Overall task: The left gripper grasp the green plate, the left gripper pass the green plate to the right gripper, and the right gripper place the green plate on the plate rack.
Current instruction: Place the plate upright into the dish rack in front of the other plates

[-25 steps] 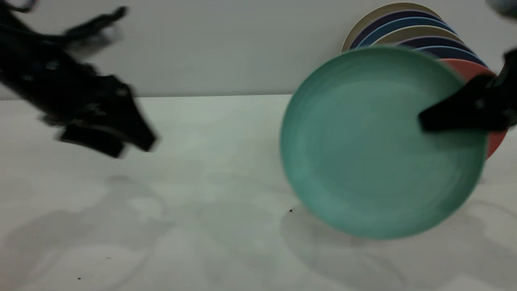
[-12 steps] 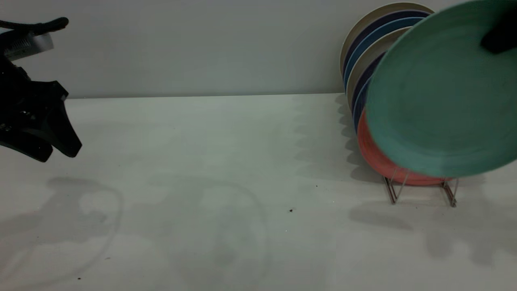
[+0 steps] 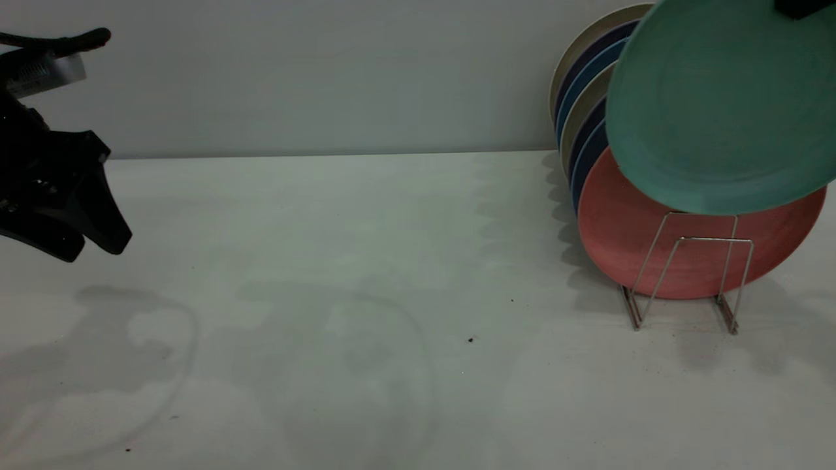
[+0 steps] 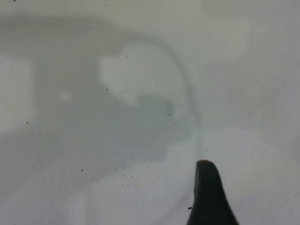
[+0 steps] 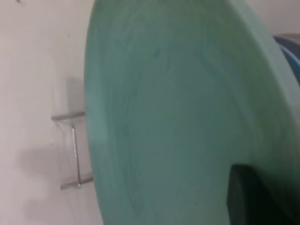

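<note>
The green plate [image 3: 712, 111] hangs tilted in the air at the top right, above and in front of the plate rack [image 3: 686, 277]. My right gripper [image 3: 802, 6] is shut on the plate's upper rim and is mostly cut off by the picture's top edge. In the right wrist view the green plate [image 5: 178, 112] fills the picture, one black finger [image 5: 251, 197] lies on its face, and the rack's wires [image 5: 75, 150] show to the left of it. My left gripper [image 3: 95, 249] is open and empty at the far left, above the table. One of its fingertips [image 4: 205, 176] shows over bare table.
A salmon-pink plate [image 3: 627, 235] stands upright in the rack, behind the empty front wire loop [image 3: 715, 261]. Several blue and beige plates [image 3: 581, 91] stand in a row behind it. A grey wall runs along the back of the white table [image 3: 366, 261].
The right gripper has carried the green plate up and to the right, from over the table to above the rack, uncovering the pink plate. The left arm drew back left and then stayed still.
</note>
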`<state>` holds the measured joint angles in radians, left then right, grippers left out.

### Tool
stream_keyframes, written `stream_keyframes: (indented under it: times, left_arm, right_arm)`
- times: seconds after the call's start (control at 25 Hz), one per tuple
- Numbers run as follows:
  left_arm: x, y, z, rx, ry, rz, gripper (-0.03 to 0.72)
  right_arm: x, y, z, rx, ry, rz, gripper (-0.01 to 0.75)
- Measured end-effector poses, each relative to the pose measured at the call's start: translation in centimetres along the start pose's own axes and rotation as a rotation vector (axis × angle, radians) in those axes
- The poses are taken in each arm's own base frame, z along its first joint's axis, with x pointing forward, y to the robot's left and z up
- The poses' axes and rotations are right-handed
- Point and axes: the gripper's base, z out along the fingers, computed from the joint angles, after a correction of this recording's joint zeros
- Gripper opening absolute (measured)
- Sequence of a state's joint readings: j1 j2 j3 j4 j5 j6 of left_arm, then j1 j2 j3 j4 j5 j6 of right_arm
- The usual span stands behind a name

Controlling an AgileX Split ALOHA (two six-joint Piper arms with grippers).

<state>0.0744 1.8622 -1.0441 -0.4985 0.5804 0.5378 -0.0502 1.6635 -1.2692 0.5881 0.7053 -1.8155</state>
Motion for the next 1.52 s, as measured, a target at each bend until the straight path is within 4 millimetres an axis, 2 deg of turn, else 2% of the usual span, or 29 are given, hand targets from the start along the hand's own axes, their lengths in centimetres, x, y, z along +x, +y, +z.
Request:
stream_keyframes:
  times: [0.52,0.76,1.04,1.12,1.28,1.36,1.52]
  left_arm:
    - [0.0,0.0,0.0,-0.001,0.000,0.001,0.499]
    - [0.0,0.0,0.0,-0.001,0.001,0.000,0.499]
    - [0.0,0.0,0.0,-0.001,0.001,-0.002,0.499]
    - [0.0,0.0,0.0,-0.001,0.001,-0.002,0.499]
    - [0.0,0.0,0.0,-0.004,-0.004,-0.003,0.499]
    - [-0.1,0.1,0.0,-0.010,-0.014,-0.004,0.499]
    - [-0.1,0.4,-0.1,-0.028,-0.017,0.002,0.499]
  right_arm:
    - [1.4,0.3,3.0,-0.044,0.022,0.016,0.094]
    - [2.3,1.0,5.2,-0.100,0.023,0.055,0.094]
    - [2.6,1.2,6.0,-0.114,0.027,0.065,0.111]
    - [2.6,1.2,6.0,-0.117,0.026,0.065,0.153]
    - [2.5,1.5,6.0,-0.155,0.015,0.092,0.338]
    - [2.4,1.7,6.0,-0.177,0.012,0.133,0.430]
    - [1.9,1.9,5.1,-0.213,0.011,0.299,0.540]
